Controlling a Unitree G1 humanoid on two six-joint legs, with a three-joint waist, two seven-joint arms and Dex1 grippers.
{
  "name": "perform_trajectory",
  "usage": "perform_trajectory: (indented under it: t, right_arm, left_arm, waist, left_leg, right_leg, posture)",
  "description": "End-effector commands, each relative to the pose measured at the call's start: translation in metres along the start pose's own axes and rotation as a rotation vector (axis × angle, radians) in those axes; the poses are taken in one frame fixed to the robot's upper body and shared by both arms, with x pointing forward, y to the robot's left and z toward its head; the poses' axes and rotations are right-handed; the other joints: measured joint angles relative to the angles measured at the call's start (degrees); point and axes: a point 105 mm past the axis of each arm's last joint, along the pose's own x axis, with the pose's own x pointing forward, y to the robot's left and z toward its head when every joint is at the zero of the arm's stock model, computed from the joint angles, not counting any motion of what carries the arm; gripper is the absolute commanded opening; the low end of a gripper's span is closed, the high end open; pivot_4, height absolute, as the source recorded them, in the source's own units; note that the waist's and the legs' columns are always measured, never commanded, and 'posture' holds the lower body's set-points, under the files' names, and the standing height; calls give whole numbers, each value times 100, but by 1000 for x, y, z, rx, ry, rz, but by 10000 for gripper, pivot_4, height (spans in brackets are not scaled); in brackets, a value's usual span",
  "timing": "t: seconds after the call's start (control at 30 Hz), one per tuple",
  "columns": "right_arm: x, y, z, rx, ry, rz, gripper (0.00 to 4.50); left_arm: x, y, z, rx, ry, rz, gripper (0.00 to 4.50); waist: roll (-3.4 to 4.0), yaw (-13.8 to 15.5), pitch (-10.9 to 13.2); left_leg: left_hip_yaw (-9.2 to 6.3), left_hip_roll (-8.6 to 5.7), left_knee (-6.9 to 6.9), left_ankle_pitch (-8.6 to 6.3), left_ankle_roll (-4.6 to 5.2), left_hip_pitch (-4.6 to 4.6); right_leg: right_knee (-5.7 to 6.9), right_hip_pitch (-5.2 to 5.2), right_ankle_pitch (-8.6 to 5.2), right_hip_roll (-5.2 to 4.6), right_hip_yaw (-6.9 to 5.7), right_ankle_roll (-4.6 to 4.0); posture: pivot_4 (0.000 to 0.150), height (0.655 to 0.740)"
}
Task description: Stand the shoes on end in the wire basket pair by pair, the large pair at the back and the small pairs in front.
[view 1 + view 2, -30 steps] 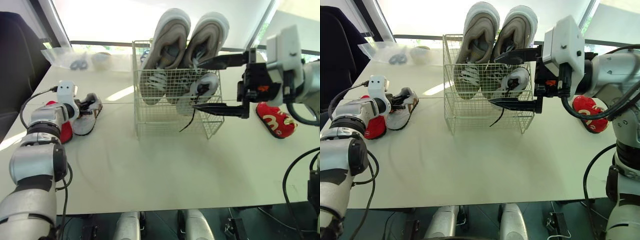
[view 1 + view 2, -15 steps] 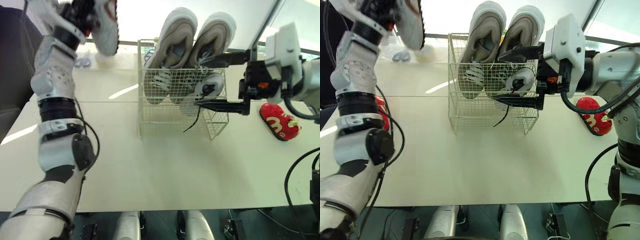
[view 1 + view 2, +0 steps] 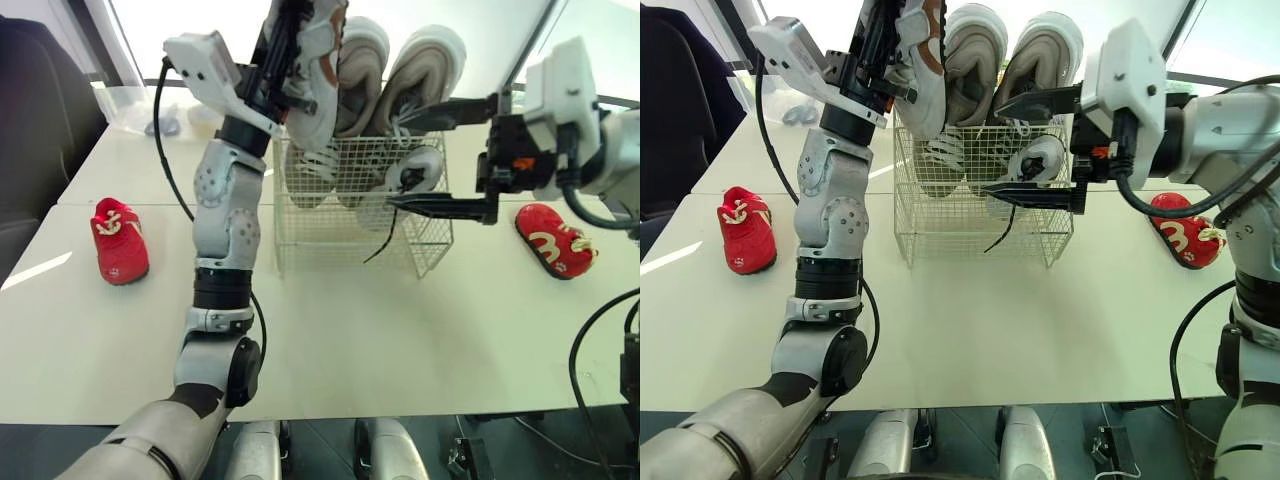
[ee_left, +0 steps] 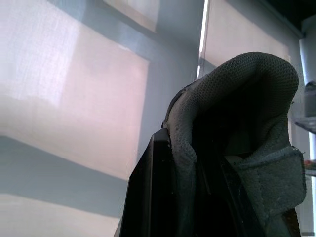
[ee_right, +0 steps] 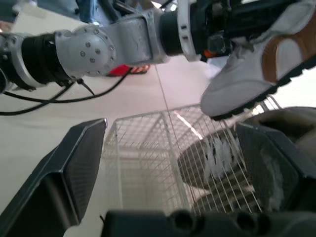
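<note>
While left end effector (image 3: 283,40) clamps a shoe (image 3: 318,75), right end effector (image 3: 400,163) gapes.

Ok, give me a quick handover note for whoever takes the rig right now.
Tools: left tool shut on a grey shoe, raised above the basket's left side; right tool open at its right side.
Done: large pair on end at the back; the mate in front right.
Left: seat the grey shoe beside the mate, then the left red shoe and right red shoe, both on the table.
</note>
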Motion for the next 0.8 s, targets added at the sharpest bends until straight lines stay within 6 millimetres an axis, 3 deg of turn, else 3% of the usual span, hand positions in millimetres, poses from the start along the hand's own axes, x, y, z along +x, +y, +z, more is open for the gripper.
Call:
perform_trajectory:
  t: [0.03, 0.17, 0.4, 0.6, 0.7, 0.8]
  right_arm:
    - [-1, -2, 14, -54, -23, 1, 45000]
    - [-2, 0, 19, -63, -18, 22, 45000]
    - [-2, 1, 22, -63, 1, 15, 45000]
    - [-5, 1, 22, -56, 13, -9, 45000]
    - [-6, 2, 21, -48, 15, -14, 45000]
    - [-8, 2, 18, -37, 18, -18, 45000]
  left_arm:
    - [-8, -12, -5, 90, -53, -12, 507]
    - [-23, -11, -29, 107, -36, 32, 507]
    - [-36, -7, -54, 146, -12, 48, 507]
    - [-61, -12, -91, 179, 101, 38, 507]
    - [-73, -14, -101, 163, 143, 25, 507]
    - [-85, -16, -101, 139, 160, 0, 12440]
  waist:
    - [0, 17, 0]
    - [-1, 17, 0]
    - [-1, 0, 0]
    - [5, 37, -11]
    - [8, 106, -16]
    - [11, 161, -27]
  left_leg:
    - [-1, 0, 1, 0, 0, 0]
    - [-2, -1, 5, -2, 4, -7]
    - [-1, 1, 3, -4, 6, -10]
    - [-4, 0, 6, -5, 6, -7]
    - [-5, -2, 10, -6, 8, -5]
    - [-4, -1, 10, -8, 9, -2]
  right_leg:
    - [-3, 4, -1, 0, 0, -2]
    - [-13, 3, -1, -2, 0, -12]
    - [-14, -4, 1, -2, 0, -9]
    - [-14, 4, -6, -3, -2, -26]
    - [-17, 9, -4, -8, -2, -31]
    - [-21, 12, -3, -8, -2, -34]
  posture:
    - [1500, 7400]
    - [1500, 7400]
    - [1500, 7400]
    - [1500, 7400]
    - [1500, 7400]
    - [1500, 7400]
